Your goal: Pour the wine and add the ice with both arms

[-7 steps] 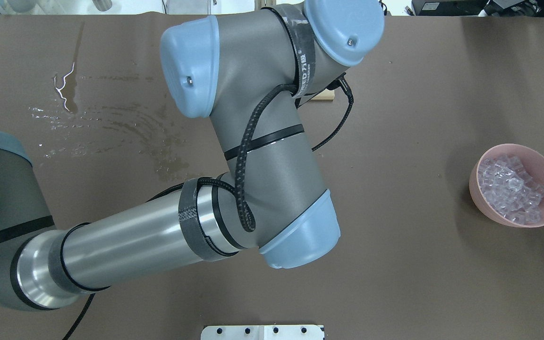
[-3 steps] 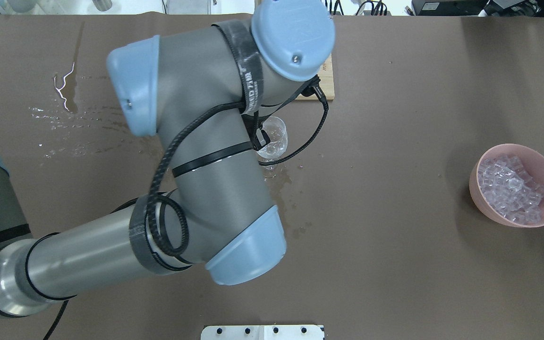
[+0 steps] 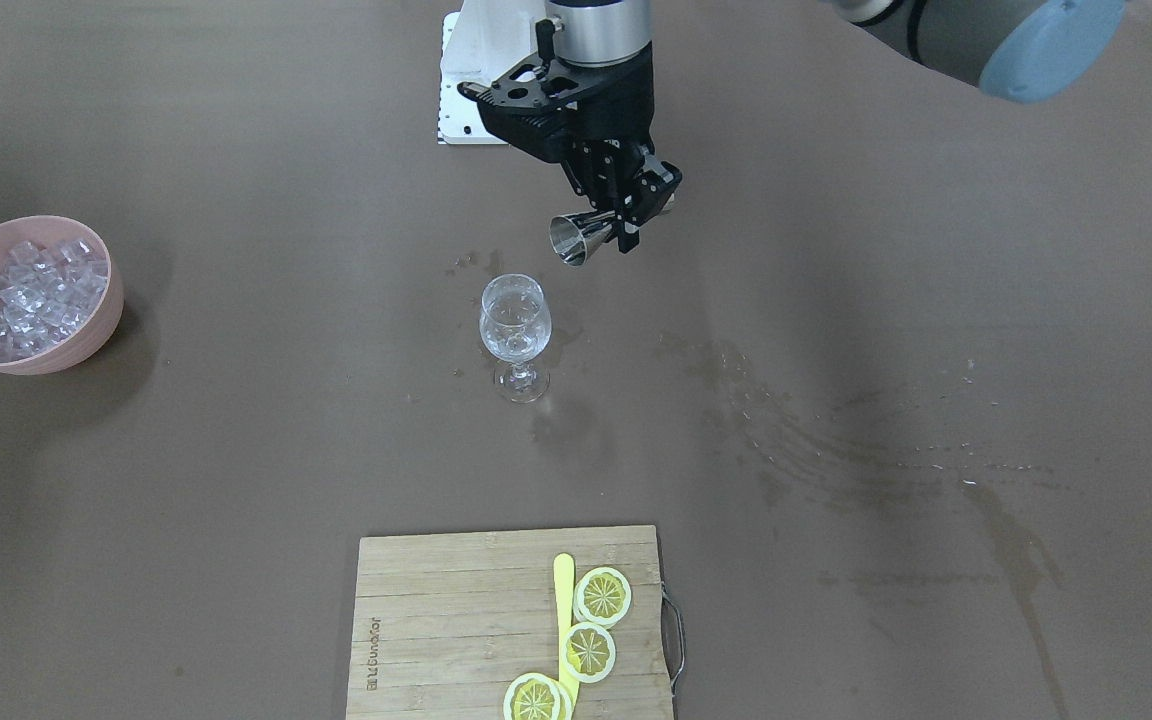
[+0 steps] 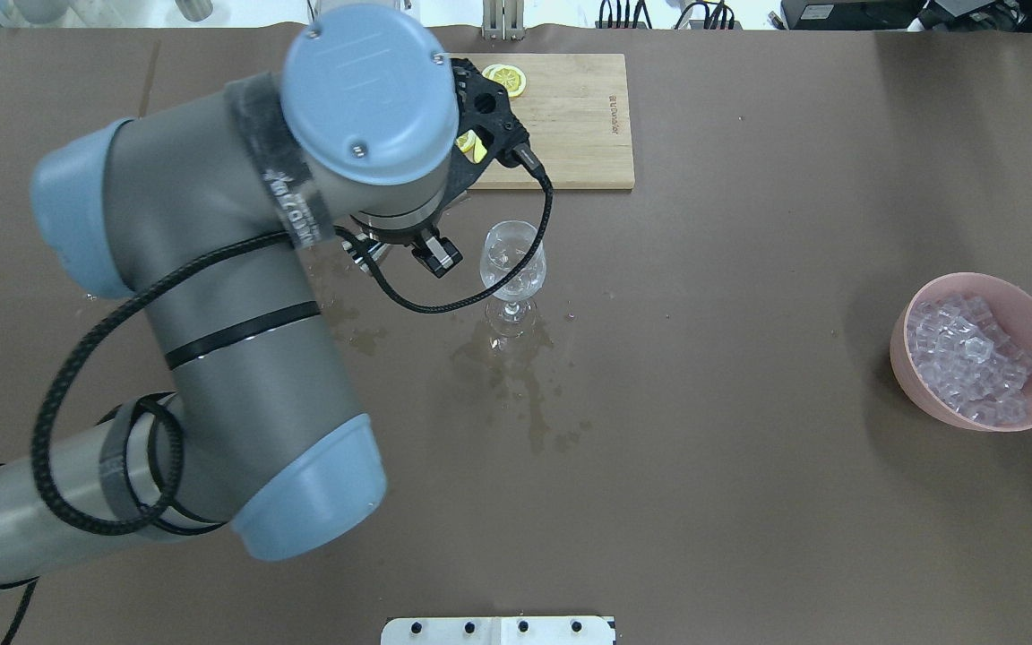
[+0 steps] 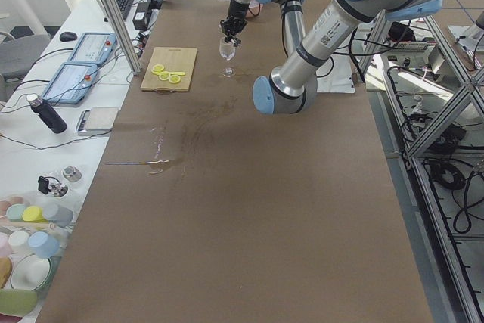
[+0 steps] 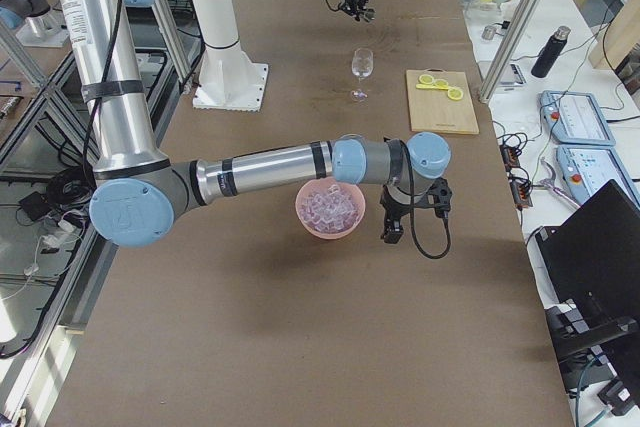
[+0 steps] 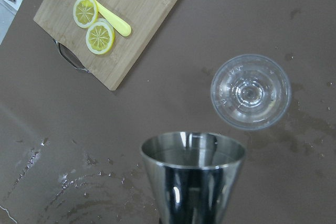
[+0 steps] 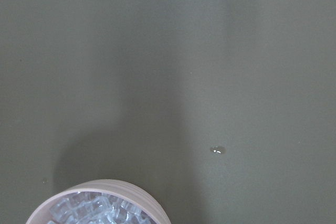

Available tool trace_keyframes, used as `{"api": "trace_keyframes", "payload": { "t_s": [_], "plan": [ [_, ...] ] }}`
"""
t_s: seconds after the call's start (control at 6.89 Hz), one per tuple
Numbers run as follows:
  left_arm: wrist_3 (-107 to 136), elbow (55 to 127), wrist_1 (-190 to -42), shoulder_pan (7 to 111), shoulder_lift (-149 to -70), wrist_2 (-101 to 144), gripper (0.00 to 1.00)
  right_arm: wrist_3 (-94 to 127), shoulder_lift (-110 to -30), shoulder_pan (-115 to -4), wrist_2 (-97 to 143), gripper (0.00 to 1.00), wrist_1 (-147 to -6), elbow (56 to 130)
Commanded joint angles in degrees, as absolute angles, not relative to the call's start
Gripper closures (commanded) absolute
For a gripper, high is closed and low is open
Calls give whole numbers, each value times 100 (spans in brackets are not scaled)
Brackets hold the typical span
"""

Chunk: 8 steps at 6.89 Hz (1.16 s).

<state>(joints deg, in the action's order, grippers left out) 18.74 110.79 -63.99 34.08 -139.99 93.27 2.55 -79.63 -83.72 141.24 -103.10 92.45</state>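
Hazard: my left gripper (image 3: pixel 626 213), clenched on the conical steel jigger (image 3: pixel 576 238) tipped near the clear stemmed wine glass (image 3: pixel 514 325) on the brown worktop (image 3: pixel 236 450), could pour past the rim or topple it; my right gripper (image 6: pixel 410 215), empty, though whether open or closed I cannot tell; clear ice cubes (image 3: pixel 31 295) heaped in the pink bowl (image 3: pixel 108 300), well apart.

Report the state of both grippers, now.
Left gripper: shut on the steel jigger, which is tipped on its side.
Right gripper: empty, but whether open or closed cannot be told; it shows only in the exterior right view, beside the bowl of ice.
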Motion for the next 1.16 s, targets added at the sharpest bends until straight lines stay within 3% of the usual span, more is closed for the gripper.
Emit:
{"api": "trace_keyframes", "payload": {
  "t_s": [0.0,0.15,0.58,1.02],
  "plan": [
    [2631,11495,-8085,3638,-12996,9316,100,255,-7945,-8367,14133,0,-10301,9298],
    [2889,11540,-9295,3900,-12425,9264,100,255,-7902,-8367,14133,0,-10301,9308],
    [3240,11541,-10320,4219,-11666,8565,100,316,-7858,-8367,14054,0,-10292,9491],
    [4006,10901,-13023,4193,-10271,7395,100,553,-7734,-8288,13905,0,-10266,9685]
  ]
}}
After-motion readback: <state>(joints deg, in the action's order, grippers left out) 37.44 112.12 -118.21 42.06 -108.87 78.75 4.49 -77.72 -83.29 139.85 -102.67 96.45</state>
